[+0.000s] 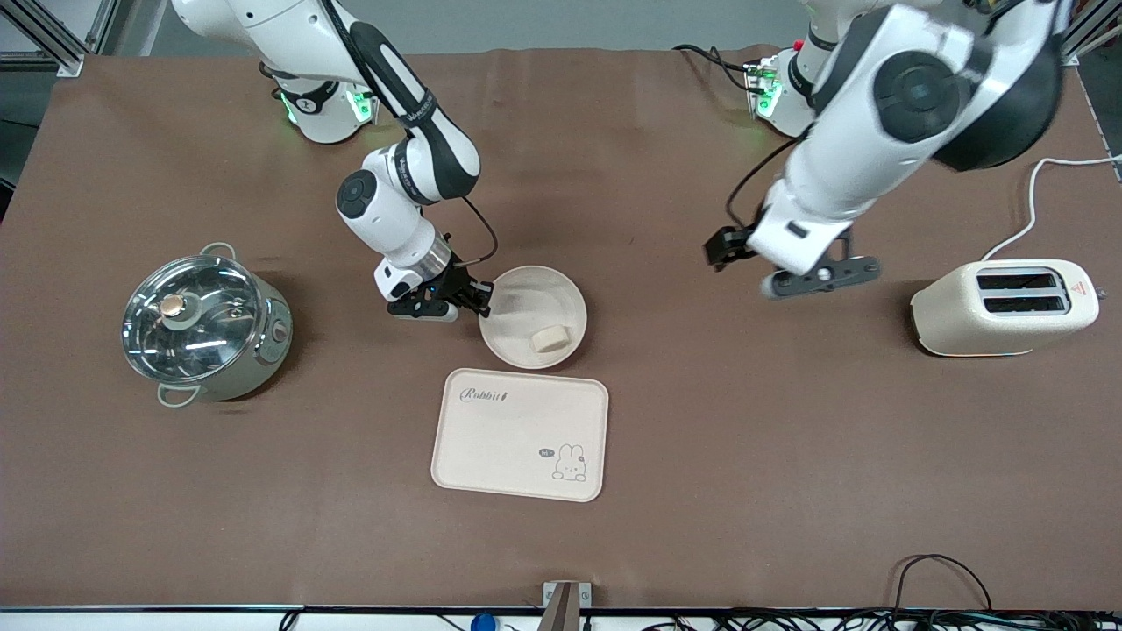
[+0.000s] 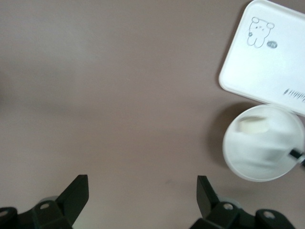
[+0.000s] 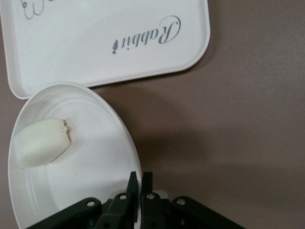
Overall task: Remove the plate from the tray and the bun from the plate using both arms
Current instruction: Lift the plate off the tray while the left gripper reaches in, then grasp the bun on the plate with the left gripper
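On the brown table, the tray lies flat and bare, nearer to the front camera than the plate, which sits clear of the tray with its rim just beside the tray's edge. So the first half of the task looks done, and what remains is the bun, which rests on the part of the plate nearest the tray. The right gripper is pinched shut on the plate's rim at the edge toward the right arm's end of the table, as the right wrist view shows, with the two fingers together over the rim and the bun lying across the dish from them. The left gripper hangs over bare table between the plate and the toaster, its jaws spread wide and holding nothing. From it the bun lies toward the right arm's end of the table and a little closer to the front camera. The bun's long axis runs roughly along the tray's nearby edge, so I judge that the left gripper would need to travel across to the plate and close over the bun's short width while the right one steadies the dish. A lidded pot stands well apart at the right arm's end.
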